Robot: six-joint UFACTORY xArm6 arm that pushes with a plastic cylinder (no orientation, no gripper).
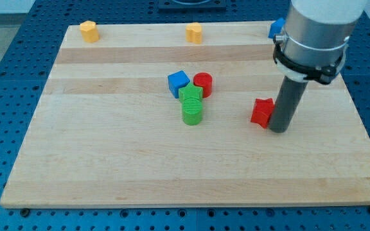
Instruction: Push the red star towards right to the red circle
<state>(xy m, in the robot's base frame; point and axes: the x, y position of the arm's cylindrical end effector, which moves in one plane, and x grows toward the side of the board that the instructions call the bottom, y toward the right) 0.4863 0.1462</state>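
My tip (278, 129) is resting just right of the red star (261, 112), on the tabletop (108, 167) | no claw showing, state unknowable | red circle (203, 84) is sitting left, against green blocks (191, 106) | risk: star skidding off-line, cluster scattering.

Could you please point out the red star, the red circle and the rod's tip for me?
red star (261, 112), camera view, on its visible red body.
red circle (203, 84), camera view, on its round top.
my tip (278, 129), camera view, on the rod's very end.

A pale wooden board (172, 173) rests on a blue perforated surface (5, 77).
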